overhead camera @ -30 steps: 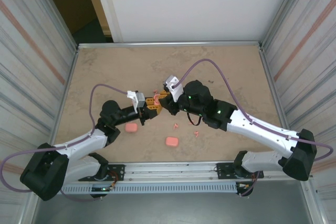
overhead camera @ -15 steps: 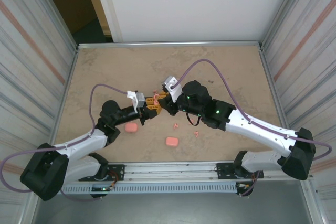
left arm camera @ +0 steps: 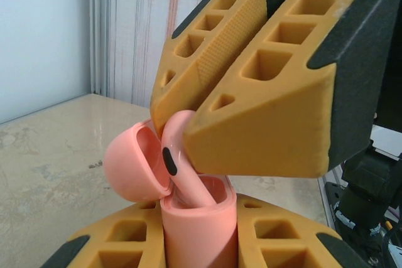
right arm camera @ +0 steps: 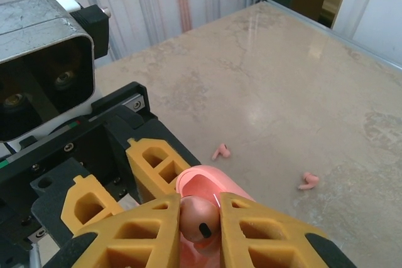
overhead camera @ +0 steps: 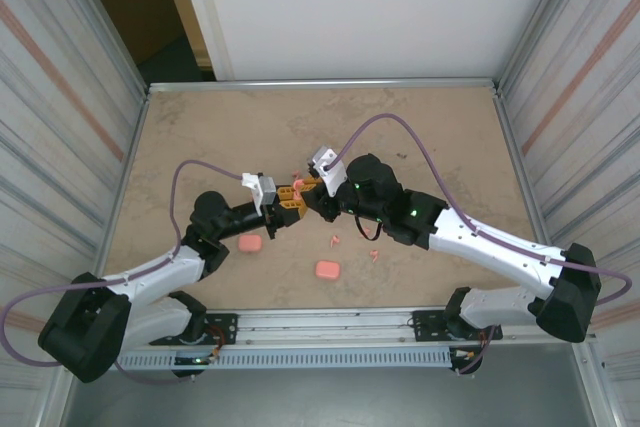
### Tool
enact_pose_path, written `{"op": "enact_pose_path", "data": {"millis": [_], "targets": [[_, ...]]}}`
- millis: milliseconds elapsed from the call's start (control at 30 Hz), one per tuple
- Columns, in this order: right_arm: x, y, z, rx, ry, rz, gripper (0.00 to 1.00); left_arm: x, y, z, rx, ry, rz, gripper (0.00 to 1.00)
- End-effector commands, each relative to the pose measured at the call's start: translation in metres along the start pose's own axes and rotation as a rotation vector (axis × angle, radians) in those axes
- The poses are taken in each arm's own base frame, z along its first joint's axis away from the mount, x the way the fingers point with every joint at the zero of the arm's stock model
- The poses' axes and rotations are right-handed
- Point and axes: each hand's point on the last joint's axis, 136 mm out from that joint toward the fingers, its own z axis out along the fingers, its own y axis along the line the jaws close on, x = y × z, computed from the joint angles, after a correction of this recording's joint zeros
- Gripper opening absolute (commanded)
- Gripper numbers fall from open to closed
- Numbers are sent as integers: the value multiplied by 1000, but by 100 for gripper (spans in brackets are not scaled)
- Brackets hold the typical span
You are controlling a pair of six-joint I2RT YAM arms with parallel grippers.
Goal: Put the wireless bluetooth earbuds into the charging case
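Now the right gripper (right arm camera: 200,206) pinches the tiny, slick salmon-pink plastic earbud (right arm camera: 202,225) by its head; the left gripper (left arm camera: 200,244) clamps the glossy pink charging case (left arm camera: 133,169).

top view high over table (overhead camera: 200,137); wrist views close, opposed, share open case (left arm camera: 198,233).

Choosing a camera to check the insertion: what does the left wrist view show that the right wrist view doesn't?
Left wrist view: a side look at the case's open lid, with the earbud's lower end inside the case opening.
Right wrist view: two loose earbuds lying on the table, and the left arm's wrist camera.
Both: the earbud pinched in the right end effector, above the case gripped by the left end effector.
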Motion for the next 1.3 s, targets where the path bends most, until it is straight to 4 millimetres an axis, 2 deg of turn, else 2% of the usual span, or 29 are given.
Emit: {"op": "enact_pose_path", "data": {"millis": [0, 133, 267, 600, 733, 833, 1000, 1267], "targets": [[-10, 7, -3, -23, -11, -29, 20, -23, -5, 2, 18, -59, 60, 0], [-11, 10, -5, -37, -11, -28, 22, -24, -5, 2, 17, -61, 61, 0], [-15, 10, -10, -38, -19, -19, 31, -24, -6, 2, 19, -61, 62, 0], [-47, 3, -37, -36, -95, 27, 57, -26, -6, 2, 21, -66, 67, 0], [-49, -4, -46, -30, -107, 66, 66, -27, -5, 2, 11, -70, 74, 0], [-46, -10, -50, -21, -107, 101, 70, -30, -4, 0, -3, -79, 86, 0], [-36, -28, -59, 27, -90, 177, 70, -33, 1, -4, -51, -93, 105, 0], [6, -64, -68, 118, 8, 386, 68, -42, 4, -14, -121, -107, 149, 0]]}}
